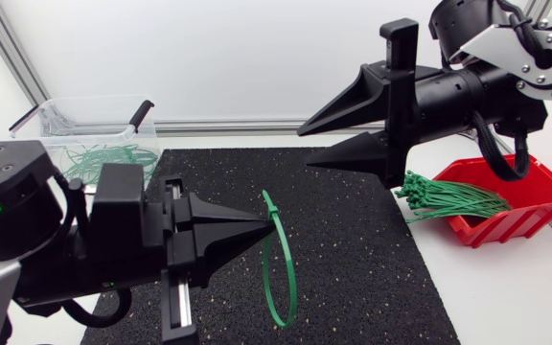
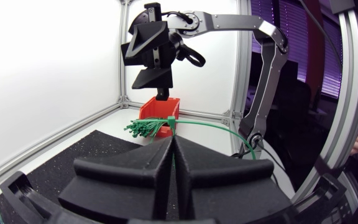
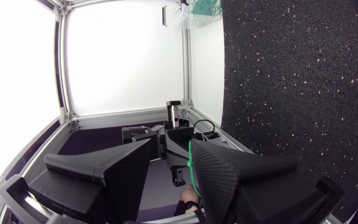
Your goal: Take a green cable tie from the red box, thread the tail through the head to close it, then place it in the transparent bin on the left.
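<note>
Left gripper (image 1: 262, 225) is clamped shut on cable tie (image 1: 278, 261), apparently looped closed, held above the mat (image 1: 372, 268). Right gripper (image 1: 307, 147) is wide open, nothing held. The pinch should be maintained, the tie swung to 10 o'clock over transparent bin (image 1: 51, 120) and released only inside its walls. Counted: one held tie, one bin, one red box (image 1: 520, 222) at 3 o'clock. Bundled ties (image 1: 448, 199) can't be counted.

L gripper (image 2: 171, 139) jaws closed on looped green tie (image 2: 217, 129). Ahead, R gripper (image 2: 138, 62), jaws apart, left of red box (image 2: 160, 111) w/ ties (image 2: 145, 129).
</note>
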